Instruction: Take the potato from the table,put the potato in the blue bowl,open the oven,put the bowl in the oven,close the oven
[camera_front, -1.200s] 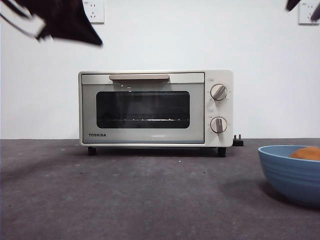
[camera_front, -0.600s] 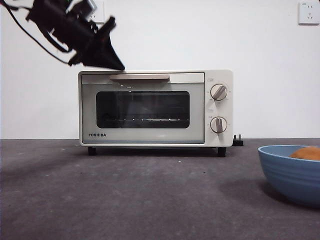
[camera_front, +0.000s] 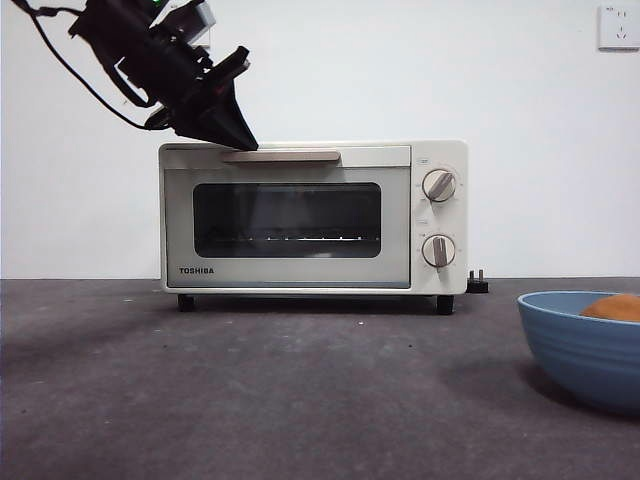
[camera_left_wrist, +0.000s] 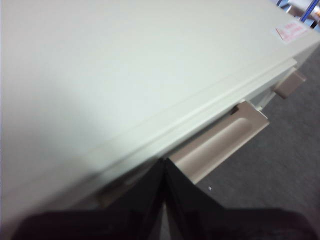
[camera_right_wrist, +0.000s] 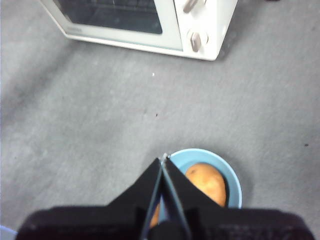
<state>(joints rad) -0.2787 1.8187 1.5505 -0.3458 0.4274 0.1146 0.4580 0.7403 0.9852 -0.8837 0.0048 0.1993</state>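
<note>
Potato (camera_right_wrist: 206, 183) sits in the blue bowl (camera_front: 580, 352) — oven (camera_front: 313, 217) door shut. Left gripper (camera_front: 238, 138), jaws closed and empty, tips at the handle (camera_front: 280, 155) end. Recommend hooking behind the bar (not its top), then pulling down evenly.

blue bowl (camera_front: 585, 345) cut off at front view's right edge, potato (camera_front: 612, 307) mostly hidden behind its rim

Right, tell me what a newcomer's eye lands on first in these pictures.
The cream-white oven stands at the middle of the table with its door shut. The left gripper, jaws together, comes down from the upper left with its tip at the left end of the beige handle. At the right edge, the blue bowl holds the potato, with the right gripper above it.
</note>
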